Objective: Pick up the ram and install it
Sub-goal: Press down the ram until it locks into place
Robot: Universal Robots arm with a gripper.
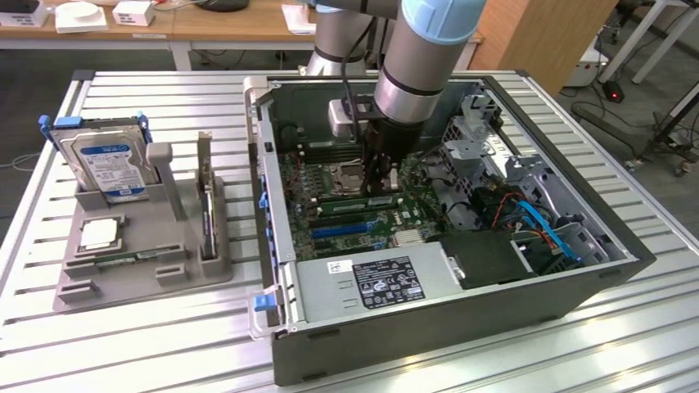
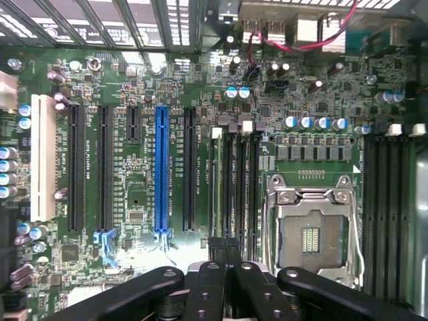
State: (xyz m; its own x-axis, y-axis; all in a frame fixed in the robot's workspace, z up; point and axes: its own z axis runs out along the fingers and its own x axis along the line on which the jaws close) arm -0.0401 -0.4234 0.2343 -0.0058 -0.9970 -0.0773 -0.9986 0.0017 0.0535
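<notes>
We find the hand (image 2: pixel 225 264) down inside the open computer case (image 1: pixel 437 327), poised over the motherboard (image 2: pixel 167 167), fingers (image 2: pixel 217 251) pressed together. No ram stick is pinched between them; the wrist view shows the tips over a slim green stick (image 2: pixel 216 180) seated in the memory slots (image 2: pixel 237 180) at about 9 o'clock of the empty CPU socket (image 2: pixel 311 234), presumably so a downward push seats it. A second ram (image 1: pixel 205 201) stands upright in the grey fixture (image 1: pixel 142 262) on the counter (image 1: pixel 131 344), at 9 o'clock from the case, edge up for easy grasping. The hard drive (image 1: pixel 110 164) and processor chip (image 1: pixel 98 235) share that fixture.
</notes>
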